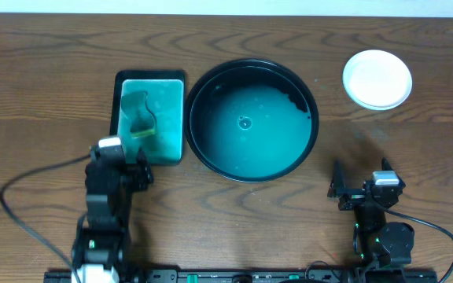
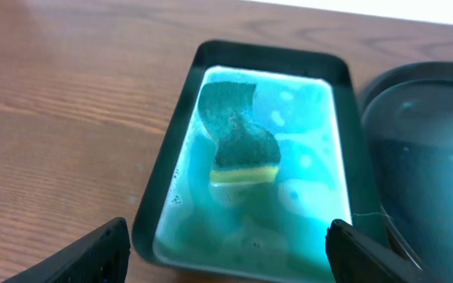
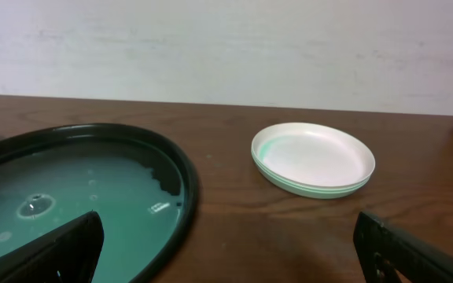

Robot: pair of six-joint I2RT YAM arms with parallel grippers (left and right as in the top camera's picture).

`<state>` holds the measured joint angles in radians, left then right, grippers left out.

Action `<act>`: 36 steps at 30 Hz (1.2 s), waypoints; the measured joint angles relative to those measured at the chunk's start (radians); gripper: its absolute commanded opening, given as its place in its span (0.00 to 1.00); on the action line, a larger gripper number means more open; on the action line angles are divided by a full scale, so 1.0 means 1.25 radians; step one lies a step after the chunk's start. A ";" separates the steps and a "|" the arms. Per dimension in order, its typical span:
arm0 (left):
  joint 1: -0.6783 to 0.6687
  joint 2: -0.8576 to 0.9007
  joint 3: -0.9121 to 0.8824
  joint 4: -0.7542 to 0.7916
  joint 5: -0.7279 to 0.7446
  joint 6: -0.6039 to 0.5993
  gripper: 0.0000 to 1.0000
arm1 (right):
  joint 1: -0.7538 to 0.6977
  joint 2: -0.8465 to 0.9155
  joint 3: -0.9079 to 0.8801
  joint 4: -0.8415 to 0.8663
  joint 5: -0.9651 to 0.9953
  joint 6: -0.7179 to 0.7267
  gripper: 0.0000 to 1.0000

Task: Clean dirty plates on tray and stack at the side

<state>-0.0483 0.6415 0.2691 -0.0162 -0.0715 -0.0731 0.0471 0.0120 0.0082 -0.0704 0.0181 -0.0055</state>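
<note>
Teal water alone filled the tray [image 1: 189, 126] in the overhead view, with no plate left in it. The plates [image 1: 377, 79] sat stacked on the bare tabletop [image 1: 46, 71] to the tray's far right, well apart from its rim, presumably so the washed pieces would stay out of the dirty water. A sponge [image 1: 140, 118] lay in the smaller rectangular tray [image 1: 117, 102] just left of the big one, where it could soak within the left arm's reach. The left gripper [image 1: 128, 157] hung at that small tray's near edge, and the right gripper [image 1: 360, 189] sat low on the right, near neither tray nor stack. From the left wrist, both fingers stood spread wide at the lower corners with nothing between them, and the sponge rested bent in the soapy liquid ahead. From the right wrist, the fingers were likewise parted and empty, framing the tray's rim on the left and the stack beyond it. A white plate topped the pile with pale green rims showing beneath, though the edges were too fine to count with confidence. With the tray emptied and the pile set aside, the job looked finished or nearly so.
</note>
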 measured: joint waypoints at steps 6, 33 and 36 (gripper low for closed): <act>0.000 -0.248 -0.109 -0.001 0.023 0.024 0.80 | 0.000 0.000 0.000 0.000 0.000 0.000 0.99; 0.025 -0.504 -0.197 -0.011 0.047 0.038 0.80 | 0.000 0.000 0.000 0.000 0.000 0.000 0.99; 0.025 -0.504 -0.197 -0.011 0.047 0.038 0.80 | 0.000 0.000 0.000 0.000 0.000 0.000 0.99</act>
<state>-0.0166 0.0109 0.0223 -0.0296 -0.0132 -0.0250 0.0471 0.0120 0.0082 -0.0708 0.0181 -0.0055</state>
